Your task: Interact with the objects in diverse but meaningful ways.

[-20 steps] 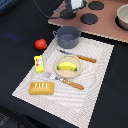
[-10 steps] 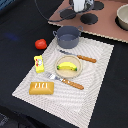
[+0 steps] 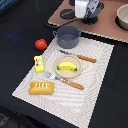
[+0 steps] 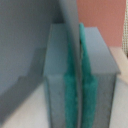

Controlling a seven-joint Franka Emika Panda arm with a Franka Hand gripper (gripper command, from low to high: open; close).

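Gripper [image 3: 84, 15] sits high over the pinkish board [image 3: 107, 27] at the far edge; in my wrist view its teal pads [image 4: 70, 95] press flat on each other, jaws narrow. On the striped mat [image 3: 97, 70] I log one grey-blue pot [image 3: 67, 36], a banana [image 3: 68, 66] in a small dish [image 3: 68, 71] between knife [image 3: 80, 57] and fork [image 3: 67, 81], yellow packet [image 3: 39, 63], bread loaf [image 3: 41, 88]. Tomato [image 3: 41, 44] lies just off the mat on the black table [image 3: 20, 30], second pot [image 3: 122, 17] at the exterior view's right edge

Exterior view high, angled down over mat [image 3: 95, 65], wrist view close on gripper [image 4: 79, 95]
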